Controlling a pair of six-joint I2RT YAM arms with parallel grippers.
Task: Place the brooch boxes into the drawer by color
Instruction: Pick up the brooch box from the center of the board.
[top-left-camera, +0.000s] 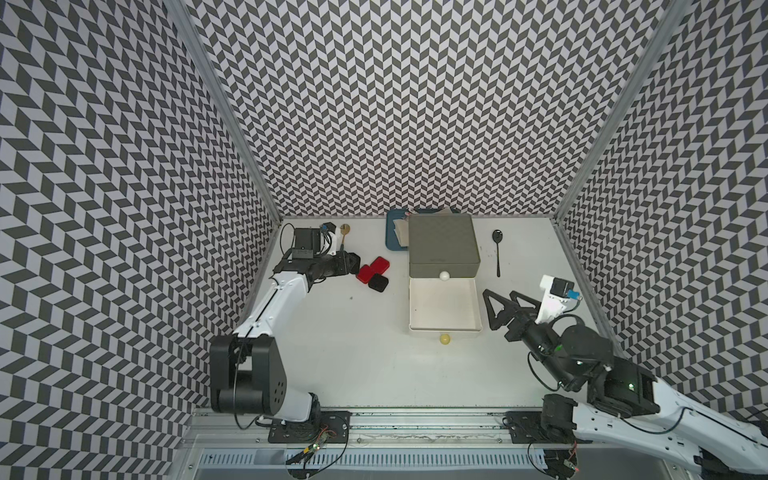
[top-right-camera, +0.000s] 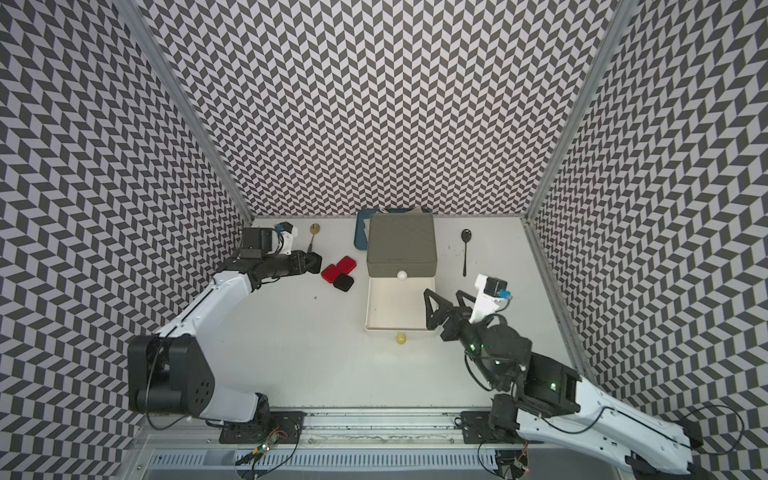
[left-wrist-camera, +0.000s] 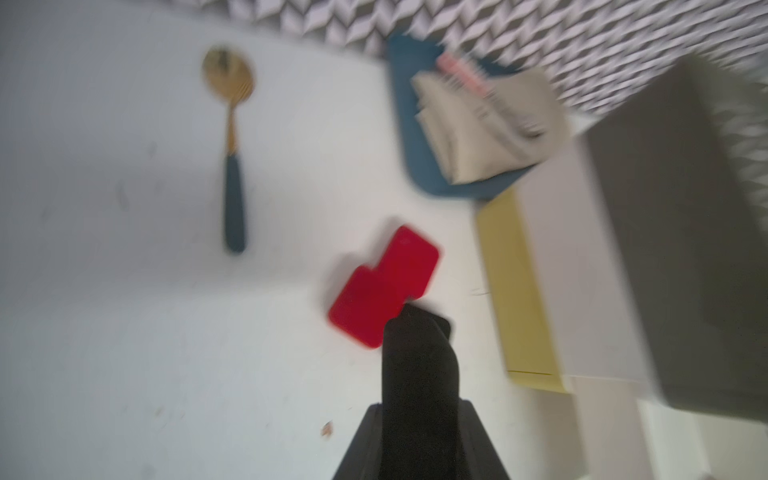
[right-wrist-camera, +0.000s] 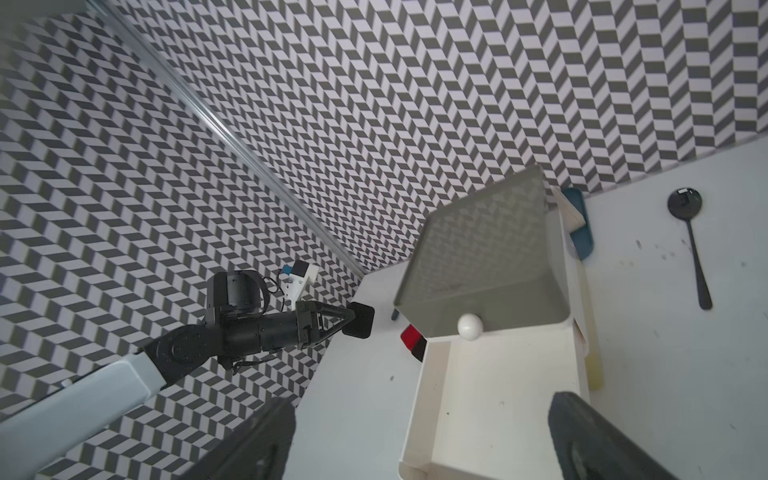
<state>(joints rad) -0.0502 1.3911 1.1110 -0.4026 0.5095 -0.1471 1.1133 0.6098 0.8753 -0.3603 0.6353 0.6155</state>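
Pinching a black box (right-wrist-camera: 360, 320) in L gripper (top-left-camera: 350, 264), jaws pressed shut on it, seemingly off the table (top-left-camera: 340, 357), at 9 o'clock of the chest (top-left-camera: 442, 245). In R wrist view, box sticking out past the fingertips. Exact hold hard to read.

R gripper (top-left-camera: 500, 294) spread wide, empty, just beside the pulled-out white drawer (top-left-camera: 444, 307), at its 3 o'clock. Nothing inside that drawer. Grey top tier shut.

Lying on the table: two red boxes (top-left-camera: 379, 264) touching each other, w/ a second black box (top-left-camera: 378, 282) touching them at their 6 o'clock. All three between L gripper and chest. No blue boxes in view, whereabouts unknown.

Handling, judged by looks only:
- Small, flat, rigid shell, prob. light, so no strain on the grip.
- Smooth lids, glossier on the reds, so maybe slick. Risk of swivel w/ a pinch near one edge.
- Best taken across two opposite sides, midway along, jaws square to them.
- For those on the table, approach from above, being too thin for a side approach.
- Prob. hinged: gentle squeeze near the seam, to avoid popping the lid.
- Reds touching: grip outer sides only, to avoid dragging the neighbour.
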